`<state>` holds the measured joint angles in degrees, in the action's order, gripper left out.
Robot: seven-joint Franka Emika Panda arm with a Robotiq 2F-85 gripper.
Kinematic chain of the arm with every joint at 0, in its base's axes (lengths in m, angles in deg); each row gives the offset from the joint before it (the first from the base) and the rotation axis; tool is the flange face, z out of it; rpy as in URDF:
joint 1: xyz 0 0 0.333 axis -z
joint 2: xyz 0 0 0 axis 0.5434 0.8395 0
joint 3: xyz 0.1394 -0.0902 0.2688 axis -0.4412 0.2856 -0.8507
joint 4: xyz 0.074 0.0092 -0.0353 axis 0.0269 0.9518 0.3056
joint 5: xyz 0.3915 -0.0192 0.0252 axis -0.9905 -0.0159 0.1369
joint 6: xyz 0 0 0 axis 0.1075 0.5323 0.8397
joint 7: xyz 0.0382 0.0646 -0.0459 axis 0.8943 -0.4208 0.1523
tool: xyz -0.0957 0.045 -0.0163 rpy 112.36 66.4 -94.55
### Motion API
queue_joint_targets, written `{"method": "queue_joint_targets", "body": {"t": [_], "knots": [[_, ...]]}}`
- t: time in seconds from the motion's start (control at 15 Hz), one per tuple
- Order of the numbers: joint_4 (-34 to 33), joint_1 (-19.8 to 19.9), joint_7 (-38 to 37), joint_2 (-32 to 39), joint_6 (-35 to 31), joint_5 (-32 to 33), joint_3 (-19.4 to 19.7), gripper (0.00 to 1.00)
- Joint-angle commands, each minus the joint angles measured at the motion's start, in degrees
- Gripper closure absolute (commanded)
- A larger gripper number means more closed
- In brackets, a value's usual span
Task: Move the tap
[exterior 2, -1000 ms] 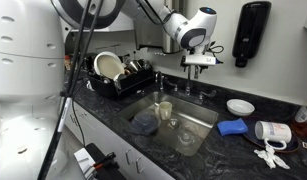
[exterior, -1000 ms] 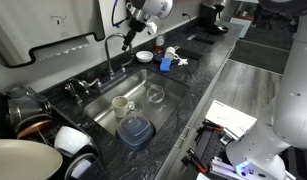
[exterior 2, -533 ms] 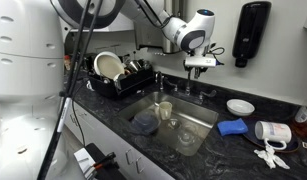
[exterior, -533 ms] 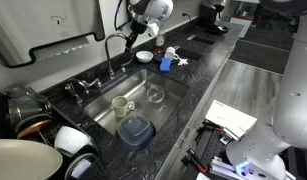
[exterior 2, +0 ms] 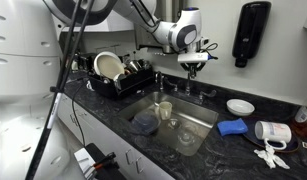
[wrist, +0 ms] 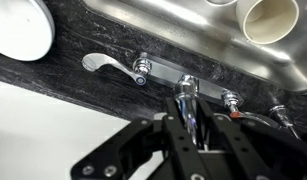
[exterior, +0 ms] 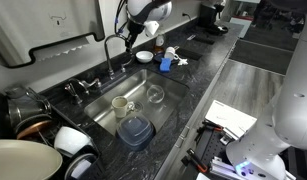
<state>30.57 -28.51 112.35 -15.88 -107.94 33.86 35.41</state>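
Tap: the tall shiny tap [wrist: 187, 100] stands at the middle of the back edge of the sink [exterior: 98, 112], on the black bench [exterior: 208, 75].
Tap's shape: its pipe goes straight up, then bends over the sink like an upside-down U.
Claw: the claw [wrist: 190, 128] is right on the tap, up high. The pipe runs between its two fingers, one on each side.
Claw grip: the fingers sit very close to the pipe. I cannot tell if they squeeze it or leave a tiny gap.
Next move: I think the tap must swing sideways around its base, so the claw should go across, not up.
Handle: a low handle [wrist: 101, 63] lies beside the base, away from the claw.
Writing: none I can read.
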Motion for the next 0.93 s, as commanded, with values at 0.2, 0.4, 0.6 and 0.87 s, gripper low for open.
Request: {"method": "queue_joint_targets", "body": {"t": [0.2,0.4,0.6,0.87], "knots": [[2.5,-4.0,-10.2,-1.3,1.6,2.8,-3.5,0.94],[2.0,-5.2,-13.7,-0.7,0.3,2.5,-4.4,0.94],[1.8,-6.0,-18.7,-0.5,0.3,4.4,-3.8,0.94],[1.9,-7.5,-27.2,-0.7,1.5,10.0,-2.5,0.44]]}}
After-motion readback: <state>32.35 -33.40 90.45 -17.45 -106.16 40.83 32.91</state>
